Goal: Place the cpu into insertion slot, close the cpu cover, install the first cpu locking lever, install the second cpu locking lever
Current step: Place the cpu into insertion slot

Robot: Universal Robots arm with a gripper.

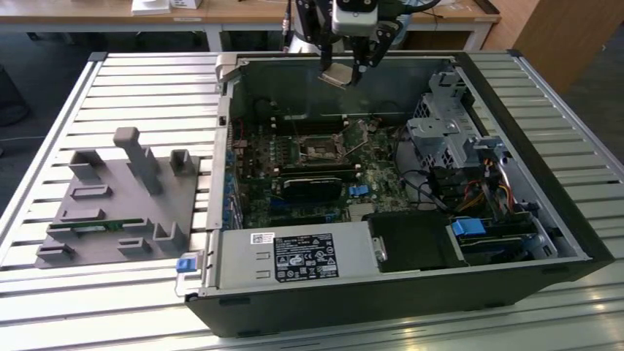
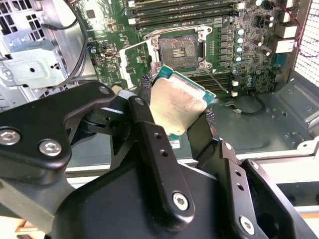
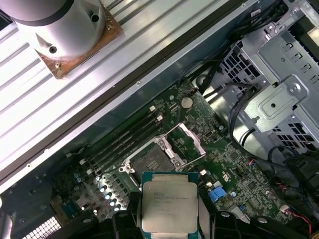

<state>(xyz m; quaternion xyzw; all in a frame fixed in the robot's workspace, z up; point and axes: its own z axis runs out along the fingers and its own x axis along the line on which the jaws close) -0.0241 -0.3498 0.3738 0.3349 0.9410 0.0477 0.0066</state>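
One cpu [image 3: 168, 206] in the gripper [image 2: 177, 101], seemingly well above the insertion slot [image 2: 178, 49].

the computer case [image 1: 390, 311] is sitting on the slatted table [image 1: 146, 88], with the parts fixture [image 1: 107, 212] lying at the exterior view's left of it. inside the case, the insertion slot [image 1: 317, 150] is lying on the circuit board [image 1: 292, 208], the cpu cover [image 3: 187, 141] standing open beside it. the gripper [image 1: 346, 69] is holding the cpu [image 3: 168, 206] above the board, well apart from the slot.
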